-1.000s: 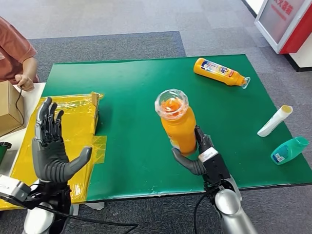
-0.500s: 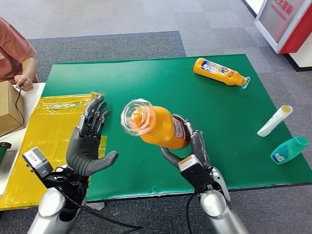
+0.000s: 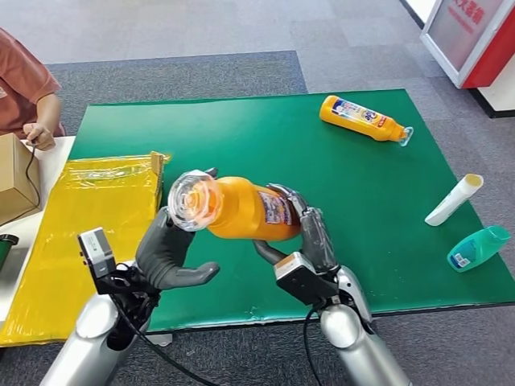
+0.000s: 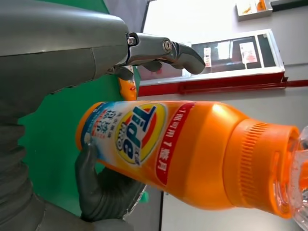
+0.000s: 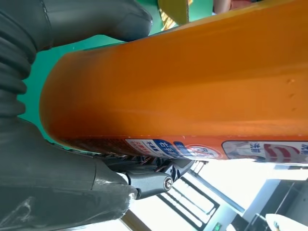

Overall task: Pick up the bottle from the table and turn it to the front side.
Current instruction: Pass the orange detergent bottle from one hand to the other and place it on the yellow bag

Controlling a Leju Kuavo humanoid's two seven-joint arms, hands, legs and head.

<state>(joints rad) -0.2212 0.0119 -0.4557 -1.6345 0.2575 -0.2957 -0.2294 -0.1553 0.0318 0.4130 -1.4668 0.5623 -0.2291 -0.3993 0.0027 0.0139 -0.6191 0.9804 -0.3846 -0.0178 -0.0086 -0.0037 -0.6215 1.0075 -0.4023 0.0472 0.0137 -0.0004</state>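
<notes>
Green table mat (image 3: 376,201) fills mid-frame; above it the orange plastic detergent bottle (image 3: 249,209) lies level, clear cap toward frame left. Right hand (image 3: 303,233) grips its base end; left hand (image 3: 166,253), fingers spread and holding nothing, sits just under the cap.

Two orange detergent bottles: one bottle (image 3: 246,209) held lying sideways in the right hand (image 3: 303,241), its clear cap toward the left hand (image 3: 166,253); a second orange bottle (image 3: 364,118) lying on the green mat (image 3: 243,129) well beyond the right hand. One white tube (image 3: 454,199) and one teal bottle (image 3: 478,247), both out past the right hand's outer side. One yellow plastic sheet (image 3: 91,209) beside the left hand. One cardboard box (image 3: 15,173) and one person (image 3: 27,92) farther out past the left hand. Two robot hands
</notes>
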